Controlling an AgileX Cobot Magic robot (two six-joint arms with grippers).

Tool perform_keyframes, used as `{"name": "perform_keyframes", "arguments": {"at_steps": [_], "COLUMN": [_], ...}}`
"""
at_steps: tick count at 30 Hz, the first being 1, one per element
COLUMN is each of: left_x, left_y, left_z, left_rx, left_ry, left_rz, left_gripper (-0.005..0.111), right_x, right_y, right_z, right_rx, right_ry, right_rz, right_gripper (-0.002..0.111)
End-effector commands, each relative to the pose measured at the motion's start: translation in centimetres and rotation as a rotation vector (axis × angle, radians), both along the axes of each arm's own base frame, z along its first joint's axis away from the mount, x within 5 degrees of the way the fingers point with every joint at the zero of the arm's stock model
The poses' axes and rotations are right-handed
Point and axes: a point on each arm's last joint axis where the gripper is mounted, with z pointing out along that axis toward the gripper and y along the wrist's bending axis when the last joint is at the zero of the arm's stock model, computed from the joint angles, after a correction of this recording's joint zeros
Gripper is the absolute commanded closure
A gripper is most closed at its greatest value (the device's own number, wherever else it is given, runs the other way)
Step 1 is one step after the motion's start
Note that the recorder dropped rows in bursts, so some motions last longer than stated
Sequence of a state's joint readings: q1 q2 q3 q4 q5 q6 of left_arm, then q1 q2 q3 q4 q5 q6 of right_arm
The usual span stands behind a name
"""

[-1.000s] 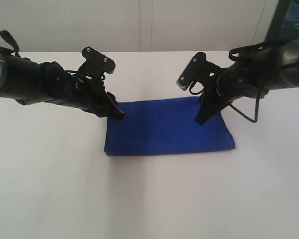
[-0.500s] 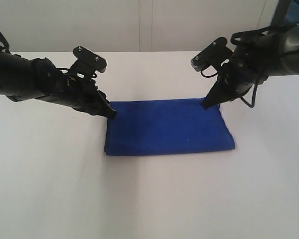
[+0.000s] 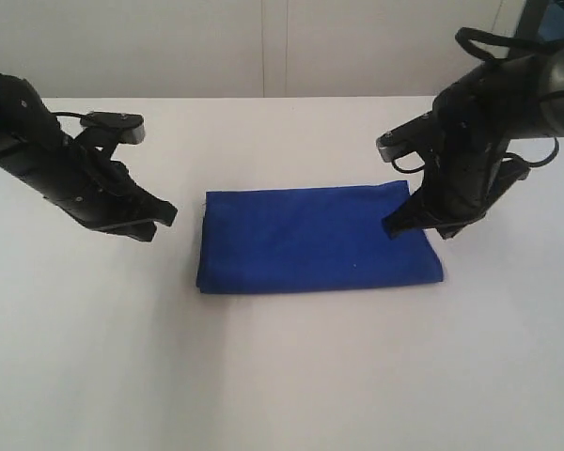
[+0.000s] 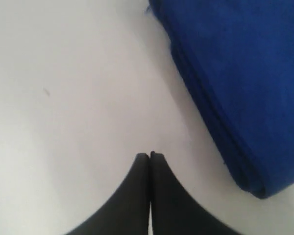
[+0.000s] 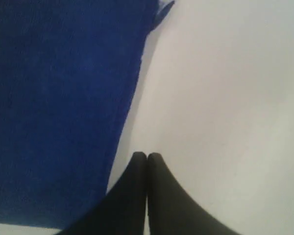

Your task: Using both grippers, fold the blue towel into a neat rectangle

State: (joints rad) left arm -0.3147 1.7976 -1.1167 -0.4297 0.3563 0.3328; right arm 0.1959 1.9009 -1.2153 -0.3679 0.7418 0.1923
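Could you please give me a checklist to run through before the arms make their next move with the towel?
1. The blue towel lies flat as a folded rectangle on the table: ok.
2. The left gripper is shut, empty and apart from the towel: ok.
3. The right gripper is shut and empty: ok.
4. Right gripper clear of the towel's side edge: its tips sit close beside it, cannot tell.

The blue towel point(image 3: 315, 240) is soft, matt cloth with a faintly fuzzy nap (the weave is too fine to make out). The table point(image 3: 282, 376) under it is smooth, white and matt. The left gripper point(image 4: 150, 155) and right gripper point(image 5: 147, 155) look like smooth black plastic, dull rather than glossy.
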Motion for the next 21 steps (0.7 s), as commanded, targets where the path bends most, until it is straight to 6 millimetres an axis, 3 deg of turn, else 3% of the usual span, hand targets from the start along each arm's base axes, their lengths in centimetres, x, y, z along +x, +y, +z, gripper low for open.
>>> {"name": "perform_keyframes", "arguments": {"at_steps": [1,6,13,21], "left_x": [-1.2,-1.9,-2.4,-2.5], "left_y": [0.8,1.2,1.5,1.6], "left_z": [0.6,-0.1,-1.0,-1.2], "left_rx": [-0.019,-0.010,0.003,0.005], "left_ry": [0.088,0.081,0.078,0.078], "left_rz": [0.006,0.028,0.047,0.049], "left_gripper": [0.107,0.107,0.107,0.107], "right_x": [-0.8,-1.6,-2.4,-2.6], "right_y": [-1.6,-1.9,-1.8,-1.0], "right_z": [-0.4,-1.6,-2.7,-2.9], "right_rx": [0.042,0.147,0.167,0.242], "right_ry": [0.049,0.090,0.096,0.117], "right_rz": [-0.055,-0.059,-0.060,-0.014], "right_gripper": [0.108,0.108,0.108,0.108]}}
